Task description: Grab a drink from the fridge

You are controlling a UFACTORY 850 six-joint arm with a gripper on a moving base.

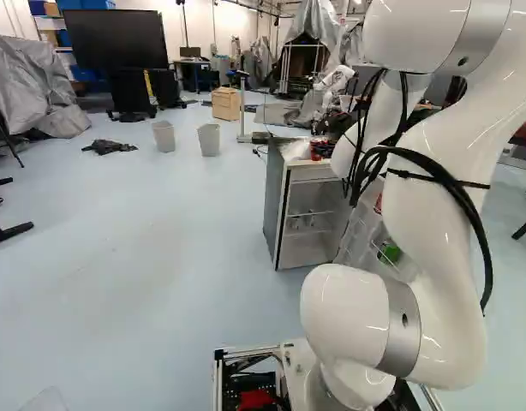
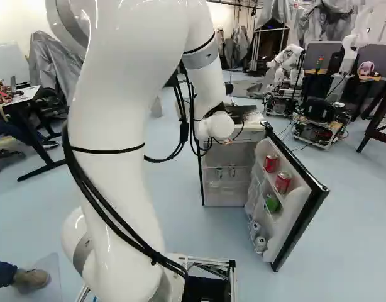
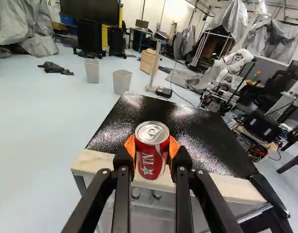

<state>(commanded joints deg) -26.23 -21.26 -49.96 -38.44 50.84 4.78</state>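
Over the front edge of the low fridge, my gripper [image 1: 325,147] shows partly behind the arm in the left base view, beside a red patch of the can. In the wrist view the gripper [image 3: 152,148] is shut on an upright red drink can [image 3: 151,158], an orange pad on each side. The fridge [image 3: 202,128] has a dark speckled top and a pale front edge beyond and beneath the can. Its door [image 2: 304,196] stands open in the right base view, with two red cans [image 2: 271,163] [image 2: 283,182] on a door shelf.
A green item [image 2: 272,203] and pale cans [image 2: 260,243] sit lower in the door. Beyond the fridge stand two grey bins [image 1: 208,139], a wooden box [image 1: 226,104] and a post on a base. Another robot [image 2: 286,63] is farther back. A person's shoe [image 2: 31,278] shows at the left.
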